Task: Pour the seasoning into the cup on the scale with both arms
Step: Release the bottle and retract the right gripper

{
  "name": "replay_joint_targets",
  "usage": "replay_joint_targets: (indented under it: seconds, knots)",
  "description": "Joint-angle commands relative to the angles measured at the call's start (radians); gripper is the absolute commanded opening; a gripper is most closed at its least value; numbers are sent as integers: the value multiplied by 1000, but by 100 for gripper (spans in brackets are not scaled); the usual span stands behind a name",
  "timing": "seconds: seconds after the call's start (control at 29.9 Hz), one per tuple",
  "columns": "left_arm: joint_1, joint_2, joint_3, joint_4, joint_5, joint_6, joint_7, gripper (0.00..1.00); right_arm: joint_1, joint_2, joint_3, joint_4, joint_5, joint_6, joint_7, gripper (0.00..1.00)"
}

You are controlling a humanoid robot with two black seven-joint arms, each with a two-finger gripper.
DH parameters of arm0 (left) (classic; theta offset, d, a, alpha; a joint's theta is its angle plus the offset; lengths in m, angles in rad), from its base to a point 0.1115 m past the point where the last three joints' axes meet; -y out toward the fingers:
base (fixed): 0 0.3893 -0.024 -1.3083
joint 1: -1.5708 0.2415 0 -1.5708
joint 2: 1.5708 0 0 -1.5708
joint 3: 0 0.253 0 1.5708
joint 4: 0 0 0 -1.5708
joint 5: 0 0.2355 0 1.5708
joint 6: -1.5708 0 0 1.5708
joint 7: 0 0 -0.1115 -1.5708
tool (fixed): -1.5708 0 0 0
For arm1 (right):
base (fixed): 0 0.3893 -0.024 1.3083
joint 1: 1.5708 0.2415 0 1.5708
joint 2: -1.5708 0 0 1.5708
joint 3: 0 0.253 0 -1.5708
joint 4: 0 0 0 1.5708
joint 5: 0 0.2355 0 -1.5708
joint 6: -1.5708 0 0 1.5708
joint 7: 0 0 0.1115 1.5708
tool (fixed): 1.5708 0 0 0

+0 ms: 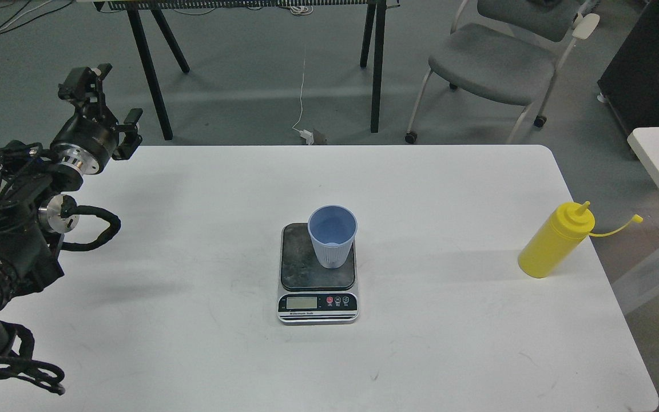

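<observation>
At the far left, my left hand (pixel 106 103) hangs raised over the back left corner of the desk (pixel 192 355). Its two fingers stand spread apart and hold nothing. My right hand does not show in this view, so I cannot tell its state.

To the right of the left hand and nearer to me, well apart from it, the scale (pixel 318 274) lies in the middle of the desk. The cup (pixel 333 236) stands upright on the dark plate of the scale, toward its far right part, and it looks empty inside.

Much farther to the right of the hand, near the right edge of the desk, stands the seasoning (pixel 555 240). It is upright, with the nozzle on top, and its cap strap sticks out to the right, so the nozzle seems uncapped.

I judge that nothing is poured yet and the first step is to take the bottle. As it stands on the right, the right arm is better for it. It should grip the body in the middle, gently, because a squeeze bottle can spill. The left hand could steady the cup, without pressing on the plate.
</observation>
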Motion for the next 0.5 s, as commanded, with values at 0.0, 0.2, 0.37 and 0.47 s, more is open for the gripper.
replay_joint_targets:
  seconds: [0.0, 0.2, 0.37, 0.47]
  knots:
    - [-18, -1, -1, 1, -1, 0, 0, 98, 9, 118, -5, 4, 0, 0, 1, 99]
    - [-73, 13, 1, 1, -1, 0, 0, 99, -31, 224, 9, -1, 1, 0, 10, 99]
    - [-125, 40, 4, 1, 1, 0, 0, 99, -75, 259, 28, -10, 0, 0, 10, 99]
    - [-153, 45, 6, 2, 1, 0, 0, 99, -94, 262, 28, -18, -2, 0, 10, 99]
